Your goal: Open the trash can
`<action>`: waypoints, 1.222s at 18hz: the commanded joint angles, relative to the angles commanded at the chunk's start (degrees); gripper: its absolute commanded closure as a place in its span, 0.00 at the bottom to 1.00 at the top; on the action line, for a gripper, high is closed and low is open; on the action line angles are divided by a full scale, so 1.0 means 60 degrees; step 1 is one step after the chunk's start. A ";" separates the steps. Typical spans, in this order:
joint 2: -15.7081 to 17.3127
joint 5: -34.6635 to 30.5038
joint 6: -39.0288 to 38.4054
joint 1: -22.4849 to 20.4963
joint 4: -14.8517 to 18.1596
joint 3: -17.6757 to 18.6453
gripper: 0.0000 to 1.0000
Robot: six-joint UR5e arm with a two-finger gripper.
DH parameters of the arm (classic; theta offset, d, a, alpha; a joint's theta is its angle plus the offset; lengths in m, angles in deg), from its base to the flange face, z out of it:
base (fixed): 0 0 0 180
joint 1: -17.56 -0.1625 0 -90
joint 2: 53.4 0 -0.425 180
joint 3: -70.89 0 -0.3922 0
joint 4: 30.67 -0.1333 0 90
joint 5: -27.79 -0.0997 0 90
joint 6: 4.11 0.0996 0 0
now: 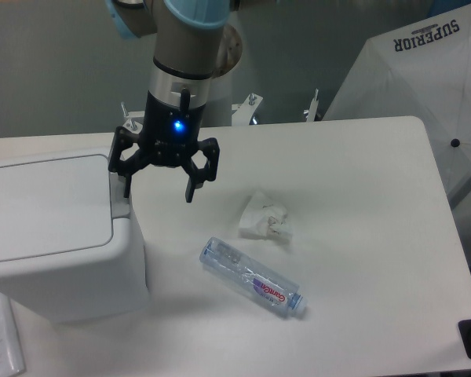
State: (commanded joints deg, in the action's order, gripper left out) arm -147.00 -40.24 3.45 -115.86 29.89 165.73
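White plastic, the trash can (pixel 55 236) sits at the table's (pixel 361 236) left edge, lid shut. Its grey latch tab (pixel 119 196) faces right, just below and left of the tool (pixel 158 186). The tool hangs from the arm pointing down at a slant, fingers spread wide, holding nothing, one finger directly over the tab. Pressing it looks like a short drop.

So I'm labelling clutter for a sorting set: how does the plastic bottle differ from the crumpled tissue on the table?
The plastic bottle is clear with a printed label, while the crumpled tissue is opaque white. The bottle is long and keeps its cylinder shape, lying on its side at a diagonal; the tissue is a smaller, shapeless wad. The bottle lies nearer the camera than the tissue. Both rest loose on the white table, untouched by the gripper.
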 joint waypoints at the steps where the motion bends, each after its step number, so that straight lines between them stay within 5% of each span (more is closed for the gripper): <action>1: 0.0000 -0.0015 0.0000 0.0029 0.0000 0.0000 0.00; 22: -0.0073 -0.0029 0.0000 0.0044 -0.0132 0.0029 0.00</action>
State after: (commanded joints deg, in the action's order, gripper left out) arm -147.44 -40.42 3.45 -115.60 29.10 165.90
